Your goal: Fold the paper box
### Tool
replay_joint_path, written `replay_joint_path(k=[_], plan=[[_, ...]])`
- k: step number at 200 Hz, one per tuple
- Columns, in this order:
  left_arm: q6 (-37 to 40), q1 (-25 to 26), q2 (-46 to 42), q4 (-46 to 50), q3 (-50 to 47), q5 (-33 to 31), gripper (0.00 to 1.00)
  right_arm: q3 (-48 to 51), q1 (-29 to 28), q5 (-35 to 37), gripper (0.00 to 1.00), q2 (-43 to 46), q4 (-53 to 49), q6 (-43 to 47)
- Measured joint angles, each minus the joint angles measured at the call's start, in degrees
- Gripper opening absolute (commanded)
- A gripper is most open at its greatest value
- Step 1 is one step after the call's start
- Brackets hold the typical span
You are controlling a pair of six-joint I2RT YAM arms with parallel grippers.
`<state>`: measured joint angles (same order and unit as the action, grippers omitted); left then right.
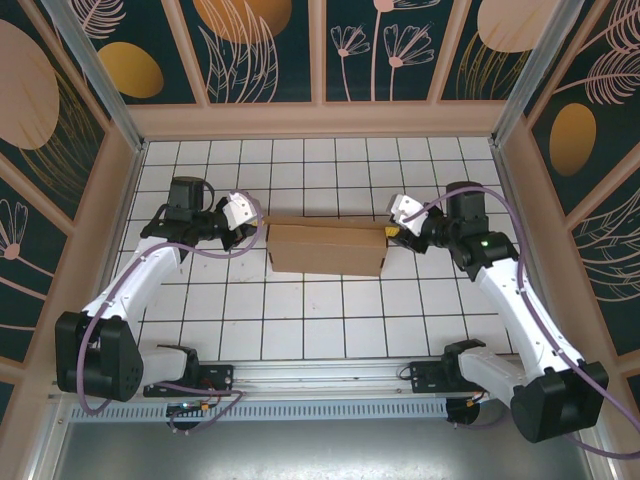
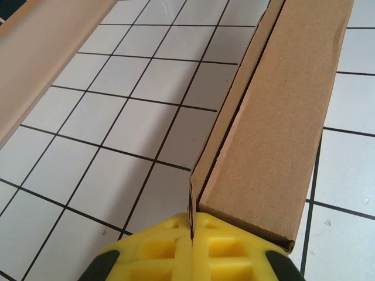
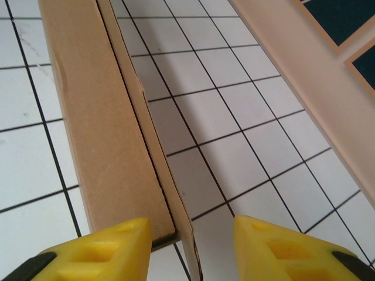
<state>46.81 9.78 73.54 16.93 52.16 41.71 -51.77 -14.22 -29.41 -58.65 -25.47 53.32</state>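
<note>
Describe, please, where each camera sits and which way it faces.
Top external: fixed above and behind the arm bases, looking down at the tiled table; both arms show, with the left hand and right hand at the ends of the paper box.
Left wrist: on the left arm, looking along the box; its yellow fingers are shut on a flap.
Right wrist: on the right arm, looking along the box; its yellow fingers are open around a flap.
Both wrist views share the box.
</note>
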Motion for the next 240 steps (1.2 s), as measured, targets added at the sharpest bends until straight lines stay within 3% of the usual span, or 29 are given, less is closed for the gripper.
replay_joint_path(k=[53,111,162,240], plan=[[0.09,0.33,0.00,0.00,0.00,-0.50,0.02,2.97,0.04,4.13,0.38,0.26,0.94,0.39],[0.31,0.44,0.00,0.00,0.00,-0.87,0.01,3.19,0.04,3.91,0.19,-0.02,2.10,0.28],[0.31,0.81,-0.35,0.00,0.00,-1.79,0.00,3.19,0.02,4.04,0.11,-0.39,2.99,0.11],[0.50,1.36,-1.07,0.02,0.00,-2.84,0.00,3.82,-0.02,4.57,0.14,-0.42,4.02,-1.36]])
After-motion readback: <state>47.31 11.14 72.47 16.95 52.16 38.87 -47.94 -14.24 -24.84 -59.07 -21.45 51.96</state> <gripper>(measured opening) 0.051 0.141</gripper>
